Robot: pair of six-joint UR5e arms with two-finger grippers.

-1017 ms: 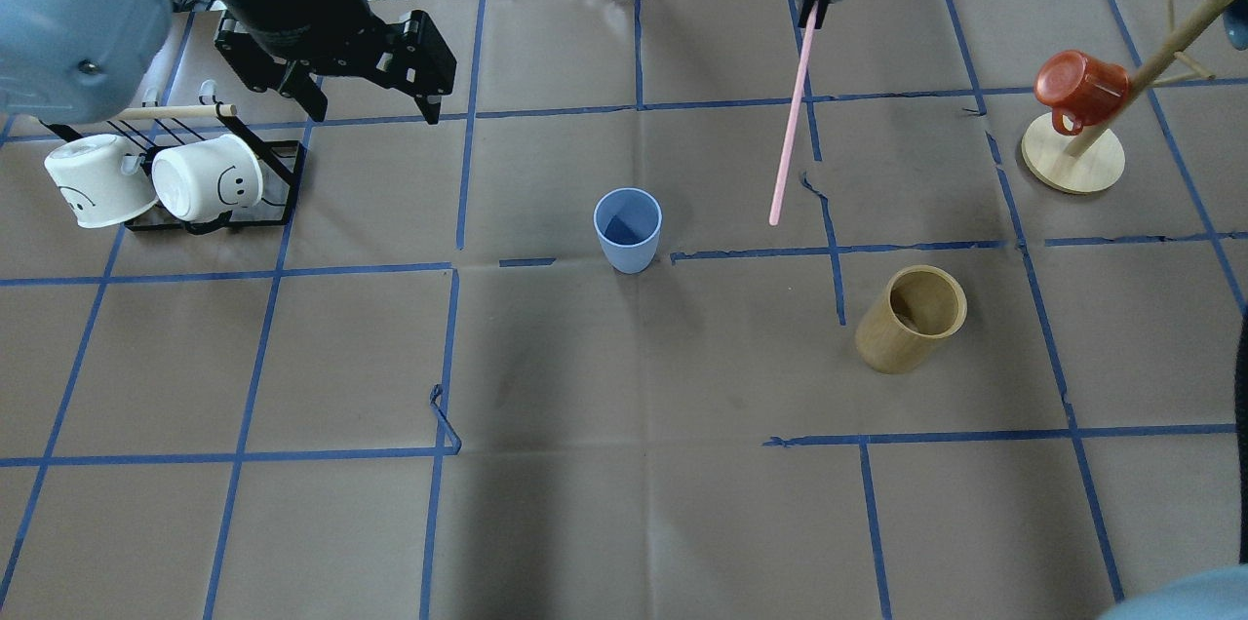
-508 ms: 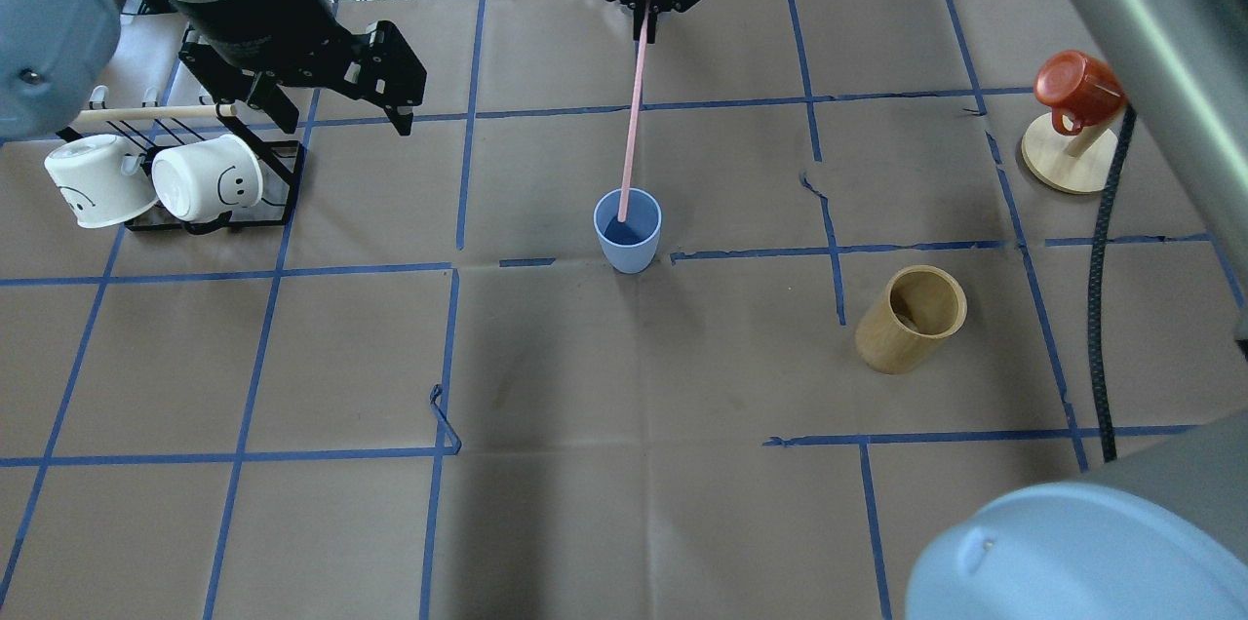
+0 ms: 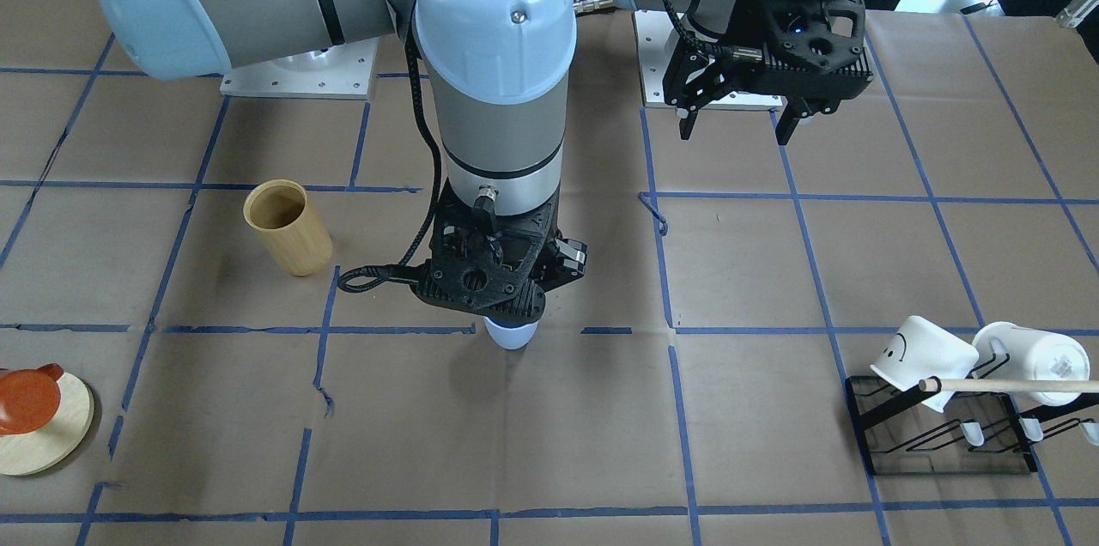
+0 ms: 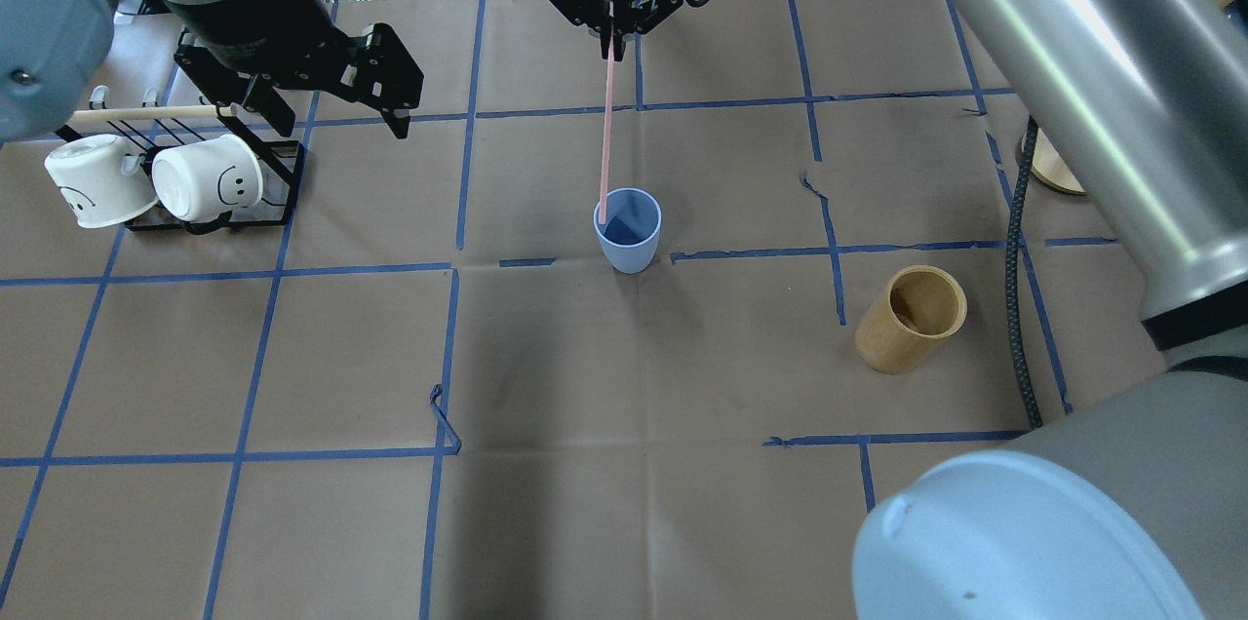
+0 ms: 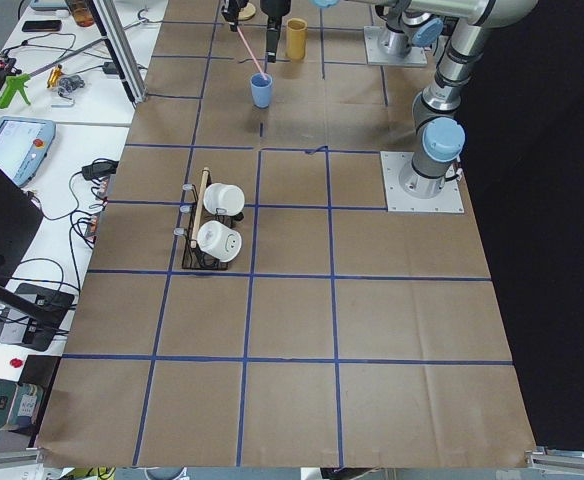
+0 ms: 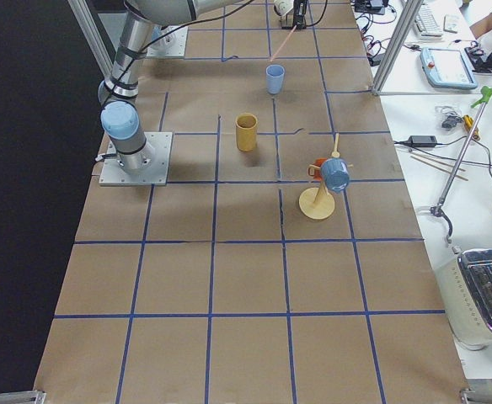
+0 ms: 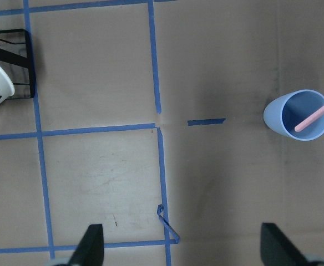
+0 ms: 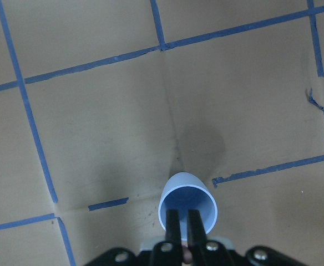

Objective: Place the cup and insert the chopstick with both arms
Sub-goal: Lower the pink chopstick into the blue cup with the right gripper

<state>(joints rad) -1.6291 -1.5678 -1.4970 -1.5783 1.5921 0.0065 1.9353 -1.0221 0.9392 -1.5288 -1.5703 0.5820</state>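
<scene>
Pink chopstick (image 4: 605,128): thin, straight, pale and smooth, and it looks longer than the cup is tall. It hangs close to upright by its top end, with its lower tip at the cup's mouth.
Blue cup (image 4: 634,254): a light plastic tumbler, darker inside and tapered to the base. It stands upright, mouth up, near the middle of the tabletop (image 4: 624,503), just beside a blue tape line (image 4: 741,252), with nothing touching its outside.
Right claw (image 4: 609,27): clenched on the chopstick's top end, straight above the cup (its own wrist camera looks down past the fingers (image 8: 173,221) into the blue mouth).
Left claw (image 7: 182,238): released, fingers spread wide with nothing between them. It hovers over bare tabletop near the mug rack (image 4: 292,174), well apart from the cup.
Tip position: overhead, the tip reads against the left inner wall, while the left wrist view puts it nearer the middle of the opening. How deep it reaches I cannot tell.
Step in hand: the cup looks already placed, so this is the insertion, judged to be just begun.
Next move: a straight descent that keeps the tip inside the rim. The release should come low enough that the stick settles against the wall instead of bouncing out.
Risk: the tumbler is light and free-standing, so a sideways nudge from the stick could slide or tip it.
</scene>
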